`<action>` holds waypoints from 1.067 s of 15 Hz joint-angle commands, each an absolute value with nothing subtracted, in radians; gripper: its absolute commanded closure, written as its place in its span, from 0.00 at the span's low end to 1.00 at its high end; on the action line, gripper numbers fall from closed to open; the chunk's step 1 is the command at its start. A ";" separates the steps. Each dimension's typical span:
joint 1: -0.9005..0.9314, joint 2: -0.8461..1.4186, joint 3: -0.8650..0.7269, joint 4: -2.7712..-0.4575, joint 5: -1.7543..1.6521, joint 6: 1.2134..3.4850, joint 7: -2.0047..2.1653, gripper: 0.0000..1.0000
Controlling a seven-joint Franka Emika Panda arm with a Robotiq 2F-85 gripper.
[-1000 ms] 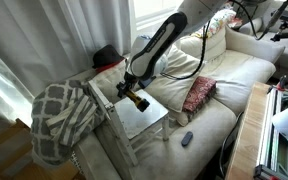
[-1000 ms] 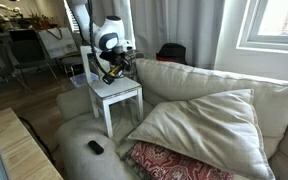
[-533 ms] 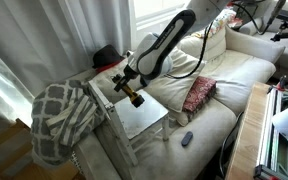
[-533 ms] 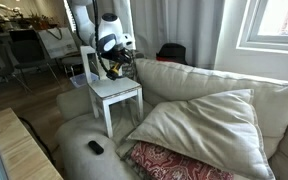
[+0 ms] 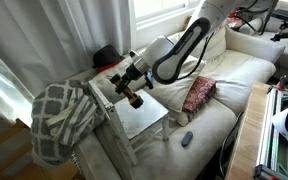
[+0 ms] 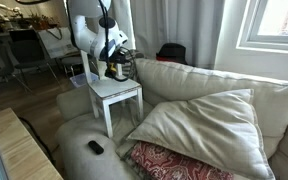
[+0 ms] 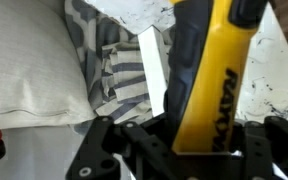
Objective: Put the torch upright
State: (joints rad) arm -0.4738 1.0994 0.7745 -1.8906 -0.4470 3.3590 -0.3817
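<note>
The torch [image 7: 209, 80] has a yellow-gold body with black lettering and a black part beside it. My gripper [image 7: 189, 140] is shut on it in the wrist view. In both exterior views the gripper [image 5: 127, 85] [image 6: 114, 66] holds the torch [image 5: 135, 98] [image 6: 112, 72] tilted, just above the white seat of a small chair [image 5: 149, 120] [image 6: 124, 93]. I cannot tell whether its lower end touches the seat.
A checked blanket [image 5: 59, 115] lies behind the chair's back, also in the wrist view [image 7: 114, 60]. A small flat dark remote [image 5: 186, 139] [image 6: 95, 147] lies on the sofa. A red patterned cushion [image 5: 198, 94] [image 6: 174, 163] and a big beige cushion [image 6: 199, 120] lie further along.
The arm's elbow has swung outward and the wrist has turned, tilting the held torch. The torch stays in the gripper over the seat.
</note>
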 commanded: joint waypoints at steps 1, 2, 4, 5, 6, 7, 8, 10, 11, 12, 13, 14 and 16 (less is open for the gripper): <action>-0.492 1.115 0.783 -1.894 -0.496 3.361 -0.360 0.80; -0.507 1.128 0.792 -1.896 -0.510 3.360 -0.367 0.80; -0.515 1.139 0.800 -1.895 -0.516 3.360 -0.376 0.80; -0.514 1.139 0.801 -1.895 -0.515 3.361 -0.376 0.80; -0.514 1.140 0.803 -1.895 -0.515 3.361 -0.377 0.80; -0.514 1.140 0.805 -1.895 -0.515 3.361 -0.377 0.95; -0.539 1.167 0.823 -1.896 -0.545 3.370 -0.400 0.95; -0.609 1.230 0.883 -1.915 -0.597 3.377 -0.459 0.95; -0.631 1.250 0.894 -1.921 -0.632 3.382 -0.475 0.95; -0.659 1.283 0.917 -1.925 -0.664 3.383 -0.496 0.95; -0.685 1.312 0.935 -1.930 -0.698 3.396 -0.517 0.95; -0.718 1.346 0.956 -1.939 -0.747 3.395 -0.552 0.95; -0.789 1.441 1.007 -1.953 -0.833 3.383 -0.597 0.95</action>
